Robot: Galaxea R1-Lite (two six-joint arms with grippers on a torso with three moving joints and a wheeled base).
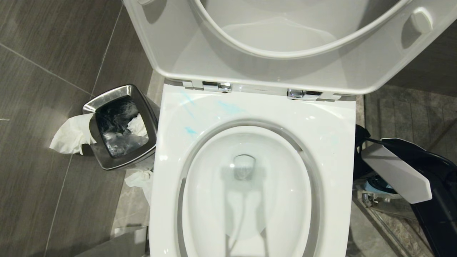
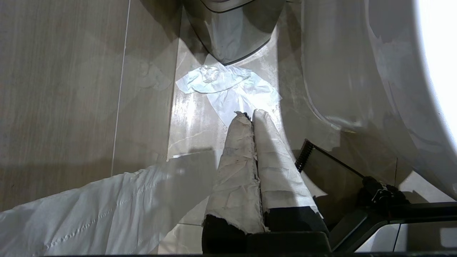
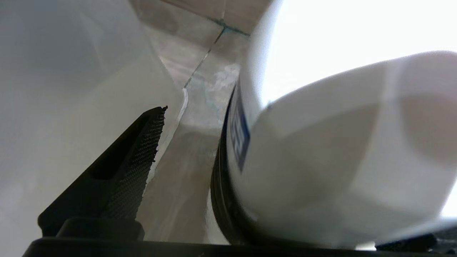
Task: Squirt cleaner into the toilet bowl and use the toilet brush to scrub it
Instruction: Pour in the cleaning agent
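while the right end effector (image 3: 200,157) hangs low on the far side of the toilet bowl (image 1: 342,117) from the bin, its jaws stand wide apart with nothing clamped between them: one dark textured finger (image 3: 139,157) shows bare, and a large white rounded body (image 3: 339,160) with a blue label lies just beside the gap, too close to name, perhaps the cleaner's container or the brush holder. thin turquoise smears of cleaner (image 1: 228,106) lie on the rim, well apart from this end effector, and the toilet brush is not in view in any picture, so its place cannot be told. the chief risk, as i judge it, is a blind closure: in so tight a spot between the ceramic wall and the white body, a finger may push that body over or slide off its curved side instead of gripping. a knock against the bowl's wall is also likely. the left end effector (image 2: 252,113) rests closed and empty, its wrapped fingers together, pointing at a crumpled tissue (image 2: 221,84) on the floor just beyond its tips, beside a steel bin (image 1: 117,125).
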